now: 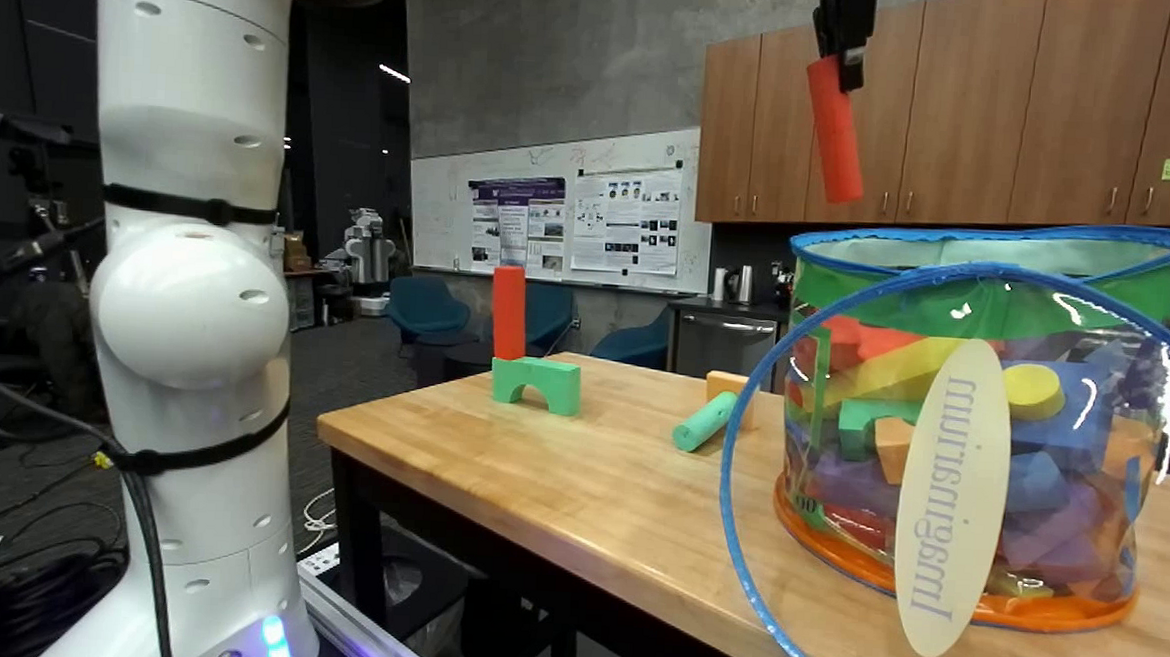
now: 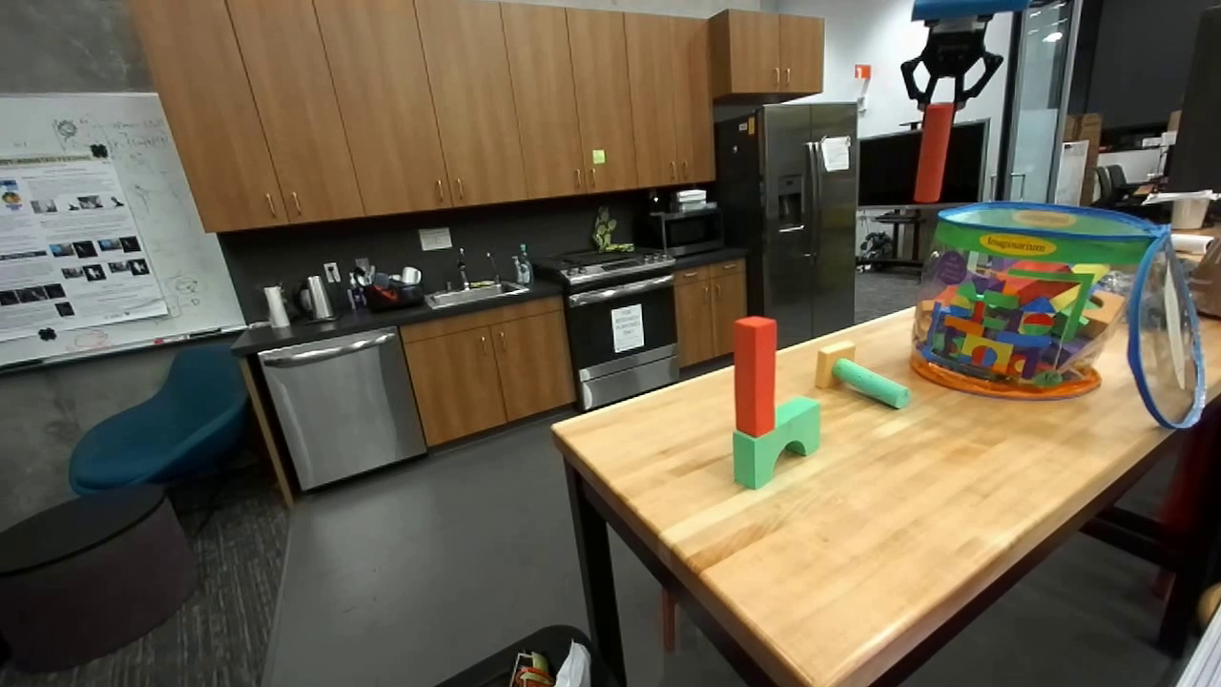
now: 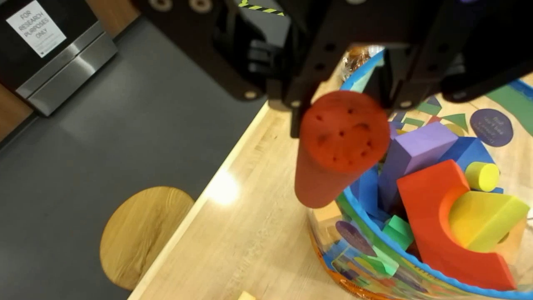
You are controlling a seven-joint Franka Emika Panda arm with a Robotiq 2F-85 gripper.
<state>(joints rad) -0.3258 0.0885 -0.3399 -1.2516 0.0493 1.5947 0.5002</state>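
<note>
Our gripper [image 2: 941, 107] clasps a red cylinder [image 2: 933, 157] near its top in an exterior view, long axis almost upright. In an exterior view, its lower end appears just above one edge of the clear bag [image 1: 1150, 286]. In the wrist view, we see the bag's open mouth to the cylinder's right.

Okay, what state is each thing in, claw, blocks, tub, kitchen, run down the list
claw: shut on the red cylinder
red cylinder: held up, tilted
red block: upright on the green arch
green arch: standing on the table
green cylinder: lying on its side
tan block: beside the green cylinder
tub: open, holding blocks
lid: hanging open
upper cabinets: shut
fridge: shut
dishwasher: shut
oven: shut
</note>
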